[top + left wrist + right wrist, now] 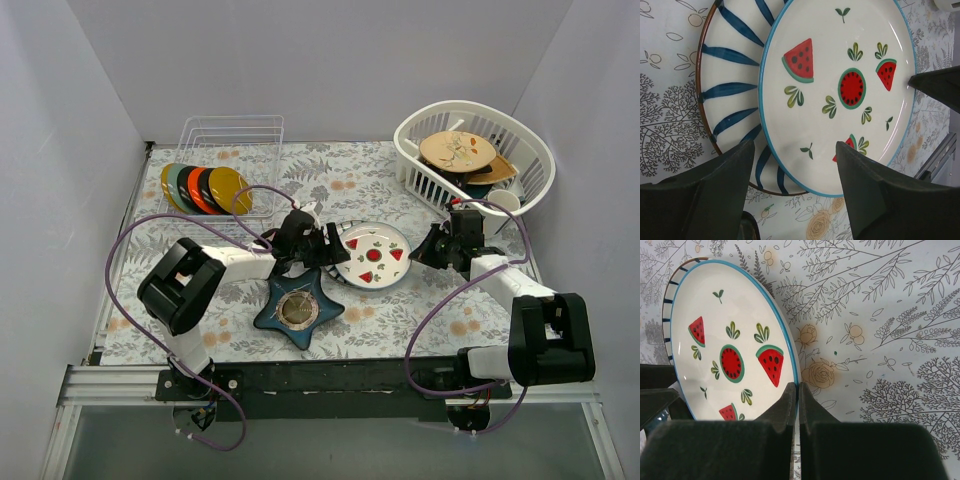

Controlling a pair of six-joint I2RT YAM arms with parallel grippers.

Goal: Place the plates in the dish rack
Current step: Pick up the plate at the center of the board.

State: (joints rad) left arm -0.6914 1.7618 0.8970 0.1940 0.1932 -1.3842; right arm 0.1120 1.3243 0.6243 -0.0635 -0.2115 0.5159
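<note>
A white plate with red watermelon slices and a blue rim (372,256) (840,90) (730,340) lies mid-table, on top of a blue-striped plate (730,90) (667,305). My right gripper (418,252) (798,390) is shut on the watermelon plate's right rim, and the plate looks tilted. At the plate's left edge my left gripper (333,243) (795,185) is open, with the plate's near rim between its fingers. The clear wire dish rack (232,135) stands at the back left. Several coloured plates (205,188) stand on edge along its near side.
A dark blue star-shaped dish (298,308) lies just in front of the left gripper. At the back right, a white slotted basket (530,150) holds a tan plate (457,150) and other dishes. Walls close in on the table at the left, back and right.
</note>
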